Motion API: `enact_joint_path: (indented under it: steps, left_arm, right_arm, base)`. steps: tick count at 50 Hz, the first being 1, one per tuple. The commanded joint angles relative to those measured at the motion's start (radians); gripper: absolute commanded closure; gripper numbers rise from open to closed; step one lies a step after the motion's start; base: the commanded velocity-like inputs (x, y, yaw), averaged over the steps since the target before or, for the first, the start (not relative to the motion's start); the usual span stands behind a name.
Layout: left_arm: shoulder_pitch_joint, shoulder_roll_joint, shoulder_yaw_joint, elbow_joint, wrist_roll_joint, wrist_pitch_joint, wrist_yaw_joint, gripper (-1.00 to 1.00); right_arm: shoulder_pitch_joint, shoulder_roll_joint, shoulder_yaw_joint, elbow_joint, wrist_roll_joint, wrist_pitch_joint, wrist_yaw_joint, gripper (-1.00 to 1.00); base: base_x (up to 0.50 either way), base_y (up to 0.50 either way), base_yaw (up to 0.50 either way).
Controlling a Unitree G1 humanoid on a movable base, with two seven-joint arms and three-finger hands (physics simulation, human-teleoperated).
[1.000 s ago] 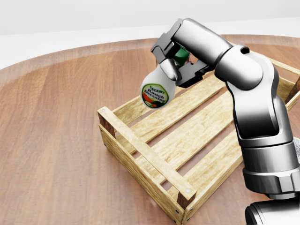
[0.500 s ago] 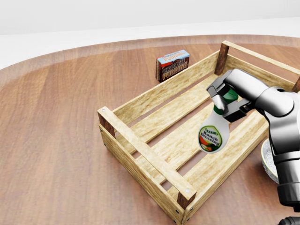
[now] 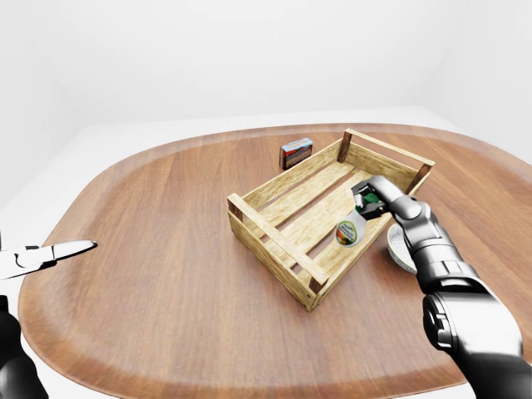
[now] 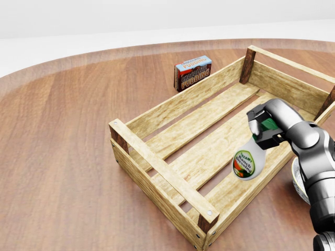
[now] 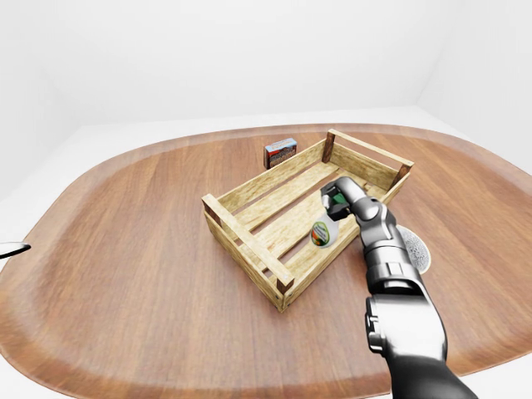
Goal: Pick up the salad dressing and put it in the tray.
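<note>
Your right hand (image 4: 266,129) grips the dressing bottle (image 4: 248,160) by its cap, base down over the tray (image 4: 157,167), ready to release. Left hand (image 3: 41,256): empty.

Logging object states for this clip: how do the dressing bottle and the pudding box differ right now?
The dressing bottle is held tilted in the right hand over the crate; the pudding box stands untouched on the table outside the crate. The bottle is rounded and white with a green cap; the box is rectangular, with blue and brown print. Both carry printed labels.
</note>
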Motion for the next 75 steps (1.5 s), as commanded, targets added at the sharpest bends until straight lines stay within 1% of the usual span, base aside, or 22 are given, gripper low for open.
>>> enact_joint_path:
  steps: [1,9,17,18,20,22,23,28,33,34,35,36,59,64,68,69,70,71,72,73,74,75]
  left_arm:
    - [0.000,-0.001,-0.002,0.004,0.002,0.000,0.000,-1.00]
    - [0.002,-0.001,0.000,-0.012,0.000,0.000,0.001,-1.00]
    - [0.001,-0.003,0.001,-0.011,0.000,0.000,-0.002,-1.00]
    - [0.001,-0.003,0.000,-0.008,0.002,0.000,-0.003,-1.00]
    - [0.002,-0.004,-0.003,-0.006,0.004,0.000,-0.003,-1.00]
    - [0.002,-0.004,-0.003,-0.008,0.004,0.000,-0.003,-1.00]
    - [0.001,-0.004,-0.003,-0.008,0.003,0.000,-0.002,-1.00]
    - [0.001,-0.005,-0.003,-0.008,0.003,0.000,-0.003,-1.00]
    - [0.001,-0.005,-0.006,0.001,0.005,0.000,-0.004,-1.00]
    - [0.002,-0.005,-0.006,0.002,0.006,0.000,-0.004,-1.00]
    - [0.002,-0.005,-0.005,0.001,0.005,0.000,-0.004,-1.00]
    - [0.002,-0.004,-0.005,0.000,0.004,0.000,-0.004,-1.00]
    - [0.002,-0.007,-0.009,-0.012,0.006,0.000,-0.003,-1.00]
    - [0.000,-0.008,-0.012,-0.011,0.009,0.000,-0.002,-1.00]
    - [0.001,-0.012,-0.017,-0.013,0.013,0.000,-0.004,-1.00]
    - [0.001,-0.011,-0.016,-0.012,0.013,0.000,-0.004,-1.00]
    - [0.000,-0.011,-0.016,-0.010,0.013,0.000,-0.004,-1.00]
    - [-0.001,-0.010,-0.015,-0.009,0.013,0.000,-0.004,-1.00]
    - [-0.001,-0.010,-0.016,-0.008,0.012,0.000,-0.004,-1.00]
    - [-0.001,-0.011,-0.017,-0.008,0.013,0.000,-0.005,-1.00]
    - [0.000,-0.012,-0.018,-0.009,0.013,0.000,-0.005,-1.00]
    - [0.001,-0.012,-0.017,-0.010,0.014,0.000,-0.005,-1.00]
  right_arm:
    - [-0.030,-0.008,0.000,0.128,-0.010,-0.058,-0.189,1.00]
    - [-0.018,-0.002,0.007,0.180,-0.005,-0.058,-0.235,1.00]
    - [-0.005,0.018,0.019,0.208,-0.013,-0.058,-0.251,1.00]
    - [-0.011,0.019,0.031,0.219,-0.028,-0.058,-0.240,1.00]
    - [-0.019,0.016,0.045,0.232,-0.063,-0.058,-0.268,1.00]
    - [-0.030,0.021,0.042,0.242,-0.068,-0.058,-0.258,1.00]
    - [-0.039,0.019,0.071,0.253,-0.116,-0.058,-0.273,1.00]
    - [-0.082,0.025,0.090,0.270,-0.208,-0.058,-0.308,1.00]
    - [-0.093,0.057,0.078,0.282,-0.230,-0.058,-0.312,1.00]
    - [-0.094,0.065,0.082,0.281,-0.237,-0.058,-0.313,0.80]
    - [-0.093,0.070,0.079,0.284,-0.234,-0.058,-0.290,-1.00]
    - [-0.091,0.072,0.078,0.282,-0.238,-0.058,-0.312,-1.00]
    - [-0.046,0.073,0.075,0.283,-0.239,-0.058,-0.308,-1.00]
    - [-0.086,0.057,0.075,0.178,-0.240,-0.058,-0.232,-1.00]
    - [-0.084,0.050,0.059,-0.146,-0.247,-0.058,-0.049,-1.00]
    - [-0.074,0.053,0.052,-0.233,-0.252,-0.031,-0.001,-1.00]
    - [-0.072,0.052,0.047,-0.389,-0.264,0.031,0.094,-1.00]
    - [-0.069,0.054,0.041,-0.465,-0.277,0.061,0.144,-1.00]
    - [-0.077,0.055,0.036,-0.535,-0.289,0.086,0.192,-1.00]
    - [-0.084,0.056,0.032,-0.580,-0.299,0.099,0.224,-1.00]
    - [-0.105,0.051,0.036,-0.667,-0.321,0.117,0.296,-1.00]
    - [-0.113,0.052,0.032,-0.693,-0.332,0.117,0.322,-1.00]
  base:
    - [0.00,0.00,0.00]
    - [0.00,0.00,0.00]
    - [0.00,0.00,0.00]
    - [0.00,0.00,0.00]
    - [0.00,0.00,0.00]
    - [0.00,0.00,0.00]
    - [0.00,0.00,0.00]
    - [0.00,0.00,0.00]
    - [0.00,0.00,0.00]
    - [0.00,0.00,0.00]
    - [0.00,0.00,0.00]
    - [0.00,0.00,0.00]
    - [0.00,0.00,0.00]
    - [0.00,0.00,0.00]
    - [0.00,0.00,0.00]
    - [0.00,0.00,0.00]
    - [0.00,0.00,0.00]
    - [0.00,0.00,0.00]
    - [0.00,0.00,0.00]
    - [0.00,0.00,0.00]
    - [0.00,0.00,0.00]
    - [0.00,0.00,0.00]
